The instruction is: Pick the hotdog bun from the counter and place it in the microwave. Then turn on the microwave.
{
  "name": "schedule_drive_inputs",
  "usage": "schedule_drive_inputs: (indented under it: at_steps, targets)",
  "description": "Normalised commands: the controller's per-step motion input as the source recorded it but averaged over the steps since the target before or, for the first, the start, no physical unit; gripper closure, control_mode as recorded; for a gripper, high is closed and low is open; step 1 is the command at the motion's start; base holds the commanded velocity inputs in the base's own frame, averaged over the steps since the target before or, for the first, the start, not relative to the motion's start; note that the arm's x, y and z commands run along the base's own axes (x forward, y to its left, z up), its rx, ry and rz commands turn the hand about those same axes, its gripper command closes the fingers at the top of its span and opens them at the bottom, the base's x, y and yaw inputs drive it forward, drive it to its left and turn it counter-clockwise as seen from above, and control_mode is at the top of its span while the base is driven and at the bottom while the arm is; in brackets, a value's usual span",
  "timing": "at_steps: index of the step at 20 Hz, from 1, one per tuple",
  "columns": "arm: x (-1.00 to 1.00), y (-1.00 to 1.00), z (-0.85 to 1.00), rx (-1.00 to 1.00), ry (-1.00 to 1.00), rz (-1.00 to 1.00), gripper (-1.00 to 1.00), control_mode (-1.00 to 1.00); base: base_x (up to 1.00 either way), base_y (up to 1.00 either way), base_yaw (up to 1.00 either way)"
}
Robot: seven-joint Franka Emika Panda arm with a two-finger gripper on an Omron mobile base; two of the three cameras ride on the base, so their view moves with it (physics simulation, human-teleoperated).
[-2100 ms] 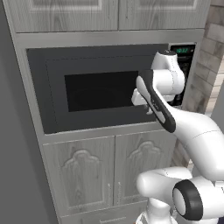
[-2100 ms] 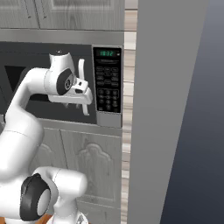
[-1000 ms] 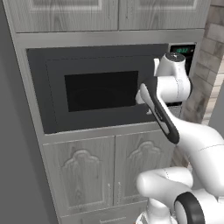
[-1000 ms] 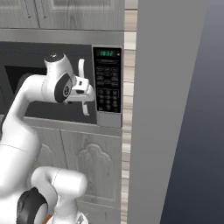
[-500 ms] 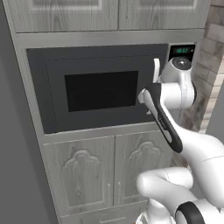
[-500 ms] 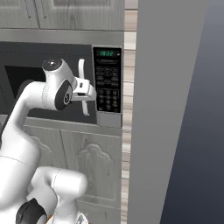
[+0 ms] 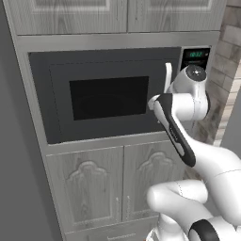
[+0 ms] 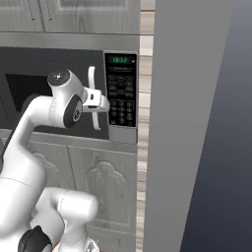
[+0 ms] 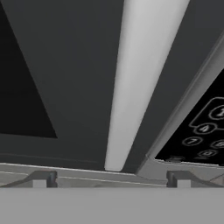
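The tool (image 8: 100,102), jaws wide and empty, faces the microwave's white upright bar handle (image 9: 135,83) at frame centre, the black keypad (image 9: 205,133) lower right.

There was one microwave (image 7: 108,99) with one white handle (image 9: 140,83), one keypad (image 8: 121,98), and two lower cabinet doors (image 7: 87,188).
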Motion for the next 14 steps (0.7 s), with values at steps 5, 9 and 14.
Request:
schedule_drive_inputs:
  at_steps: [5, 9, 14]
  targets:
    - [0.13, -0.07, 0.04, 0.00, -0.03, 0.00, -1.00, -1.00, 0.00, 0.00, 0.00]
    - [0.18, -0.05, 0.03, 0.00, -0.02, 0.00, -1.00, -1.00, 0.00, 0.00, 0.00]
    - [0.25, 0.00, 0.01, 0.00, -0.01, 0.00, -1.00, -1.00, 0.00, 0.00, 0.00]
